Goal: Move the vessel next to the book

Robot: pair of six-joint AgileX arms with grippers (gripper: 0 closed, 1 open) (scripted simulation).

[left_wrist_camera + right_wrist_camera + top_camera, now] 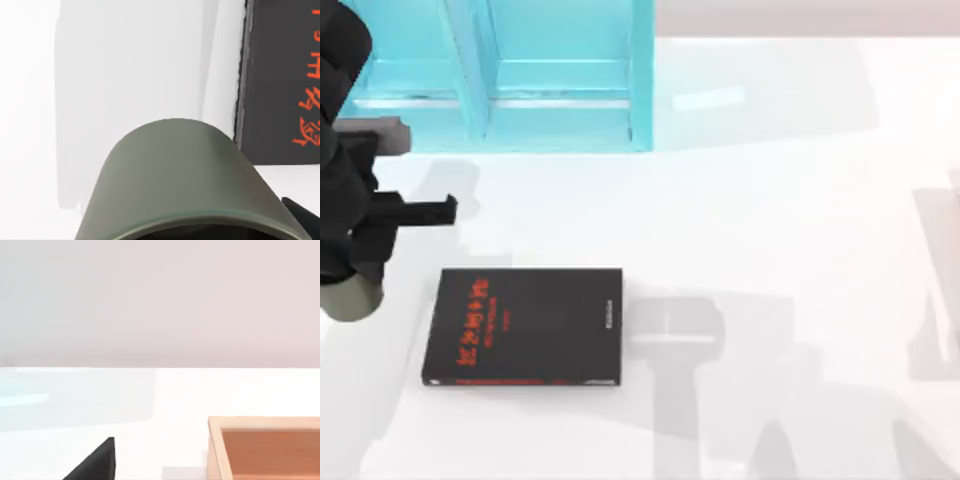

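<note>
The vessel (pixel 350 297), a small grey-olive cup, sits at the table's far left under my left arm, a short gap to the left of the book. My left gripper (pixel 358 280) is shut on the vessel. In the left wrist view the vessel (pixel 185 180) shows close up, with one dark fingertip (pixel 305 217) beside its rim. The book (pixel 525 325), black with red lettering, lies flat left of the table's middle. Its edge and lettering (pixel 285 80) show beyond the vessel. Whether the vessel rests on the table or hangs just above it, I cannot tell.
A cyan shelf unit (pixel 550 80) stands along the back left. The right wrist view has a wooden box (pixel 265 445) on the white table, and a black wedge (pixel 95 462) at the lower edge that I cannot identify. White table stretches right of the book.
</note>
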